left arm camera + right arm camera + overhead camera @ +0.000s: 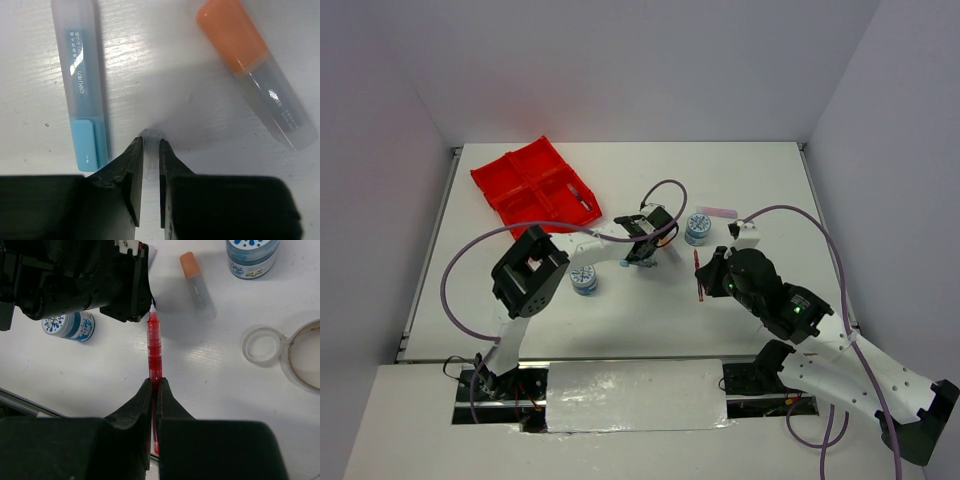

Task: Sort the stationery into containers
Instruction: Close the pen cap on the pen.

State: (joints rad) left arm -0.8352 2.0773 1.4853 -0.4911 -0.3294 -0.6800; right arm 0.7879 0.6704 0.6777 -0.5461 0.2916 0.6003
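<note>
My right gripper (155, 382) is shut on a thin red pen (154, 340), whose white tip points at the left arm's wrist. In the top view that pen (698, 275) is just left of the right gripper (708, 278). My left gripper (151, 142) is low over the table, its jaws nearly together on a thin frosted item (150, 135) I cannot identify. A light-blue stick (80, 85) lies to its left and an orange-tipped stick (255, 70) to its right. The red four-compartment tray (535, 186) sits far left.
One blue-white tub (584, 279) stands near the left arm's elbow, another (698, 228) behind the grippers. A pink stick (718, 212) lies beyond that one. A clear tape ring (262, 345) and a larger clear ring (305, 355) lie right of the red pen.
</note>
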